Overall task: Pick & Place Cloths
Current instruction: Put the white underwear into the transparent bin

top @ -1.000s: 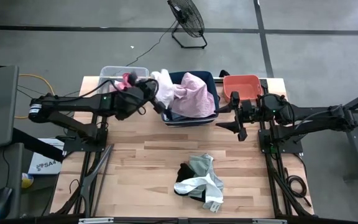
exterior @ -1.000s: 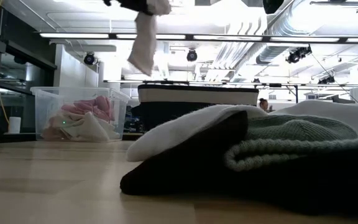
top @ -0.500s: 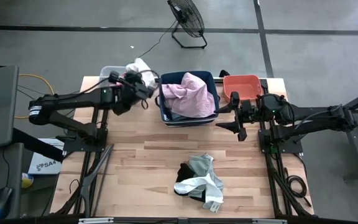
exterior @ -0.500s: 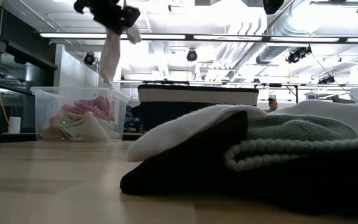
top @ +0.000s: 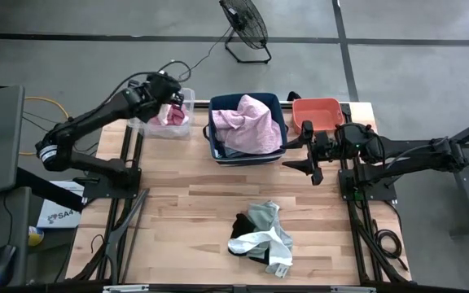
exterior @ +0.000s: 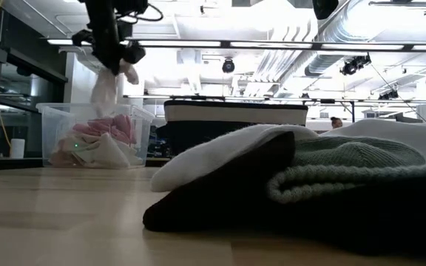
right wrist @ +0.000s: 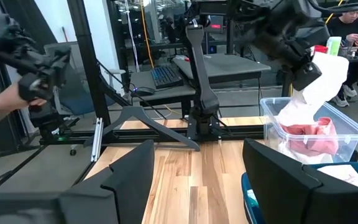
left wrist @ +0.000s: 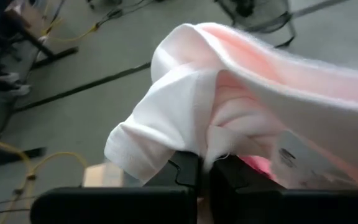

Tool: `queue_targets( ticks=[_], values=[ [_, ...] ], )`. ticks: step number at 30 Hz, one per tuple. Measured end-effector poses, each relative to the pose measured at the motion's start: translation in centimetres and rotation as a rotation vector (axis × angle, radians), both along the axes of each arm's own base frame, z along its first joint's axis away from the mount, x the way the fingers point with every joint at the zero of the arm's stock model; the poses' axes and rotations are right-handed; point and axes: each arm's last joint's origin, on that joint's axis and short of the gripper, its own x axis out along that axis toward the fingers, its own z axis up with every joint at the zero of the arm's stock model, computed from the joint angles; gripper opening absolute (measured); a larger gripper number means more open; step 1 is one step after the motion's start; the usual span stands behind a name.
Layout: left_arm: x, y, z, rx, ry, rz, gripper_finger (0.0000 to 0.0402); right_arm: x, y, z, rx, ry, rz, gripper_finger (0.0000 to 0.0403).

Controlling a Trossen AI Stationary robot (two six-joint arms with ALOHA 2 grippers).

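Note:
My left gripper (top: 166, 96) is above the clear bin (top: 184, 128) at the table's far left, shut on a pale pink-white cloth (exterior: 106, 87). That cloth fills the left wrist view (left wrist: 229, 106) and also shows in the right wrist view (right wrist: 319, 84). Pink cloths (exterior: 106, 129) lie in the clear bin. A light pink cloth (top: 251, 120) is heaped in the navy bin (top: 215, 150). A pile of black, grey and white cloths (top: 260, 236) lies on the table's near middle. My right gripper (top: 310, 156) waits open near the coral bin (top: 316, 110). My left gripper pinches a bunched fold (left wrist: 211, 144) of the pale cloth between its two fingers, coming from above. How many layers it has I cannot tell. The cloth hangs slack below the fingers, and its lower end (exterior: 100, 105) reaches the clear bin's mouth.
The three bins stand in a row along the table's far edge. Bare wood lies between them and the cloth pile. A floor fan (top: 245, 24) stands beyond the table. A person's hand (right wrist: 33, 84) and a seated person (right wrist: 353, 25) show in the room behind.
My left gripper has carried the pale cloth from beside the navy bin toward the table's left edge, to above the clear bin, and turned to point downward. The cloth swung along and now hangs into the clear bin's mouth. My right arm has kept still.

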Motion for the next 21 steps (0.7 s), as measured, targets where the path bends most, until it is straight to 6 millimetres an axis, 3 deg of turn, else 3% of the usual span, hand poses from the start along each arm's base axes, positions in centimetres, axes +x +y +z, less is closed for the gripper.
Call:
queue_targets(
  ticks=[9,15,21],
  values=[
    [-1.6,1.9,-0.2,-0.035,0.140,0.013,0.0006,0.0,0.0,0.0,0.000,0.000,-0.001,0.0237],
    [-0.6,2.8,-1.4,-0.081,0.333,-0.052,0.0006,0.0,0.0,0.0,0.000,0.002,-0.001,0.0237],
    [0.7,4.0,-4.1,-0.212,0.547,-0.134,0.0006,0.0,0.0,-0.1,0.001,0.006,0.000,0.0237]
  ],
)
